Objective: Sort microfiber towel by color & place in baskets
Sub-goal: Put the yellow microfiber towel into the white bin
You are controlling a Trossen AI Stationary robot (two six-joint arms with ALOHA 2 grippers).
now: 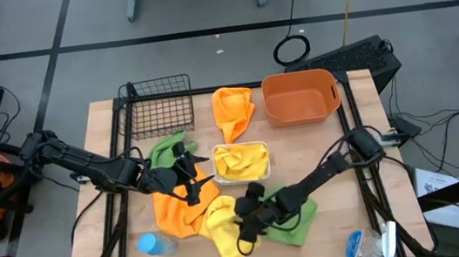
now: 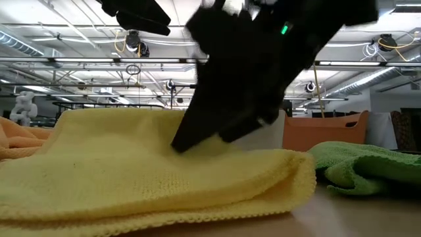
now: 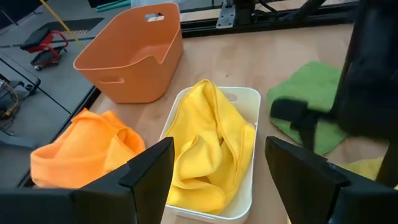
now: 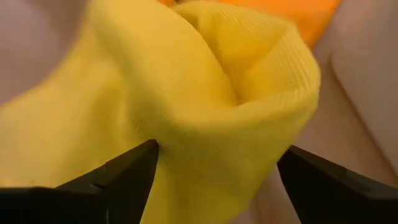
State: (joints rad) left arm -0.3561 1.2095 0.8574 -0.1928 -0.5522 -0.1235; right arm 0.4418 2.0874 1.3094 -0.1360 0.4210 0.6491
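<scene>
Right gripper (image 1: 244, 229), spread, straddles a yellow towel (image 1: 224, 230) near the worktop's (image 1: 320, 148) front edge; left gripper (image 1: 190, 179), spread, hovers beside the white tray (image 1: 262, 161).

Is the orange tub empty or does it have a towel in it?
Empty. The high view shows only bare floor inside the orange tub; the nearest orange towel lies on the table beside it.

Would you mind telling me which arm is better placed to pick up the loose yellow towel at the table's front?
The right. Its hand is already down on the yellow towel, open fingers straddling a fold. The left hand is open near the white tray.
</scene>
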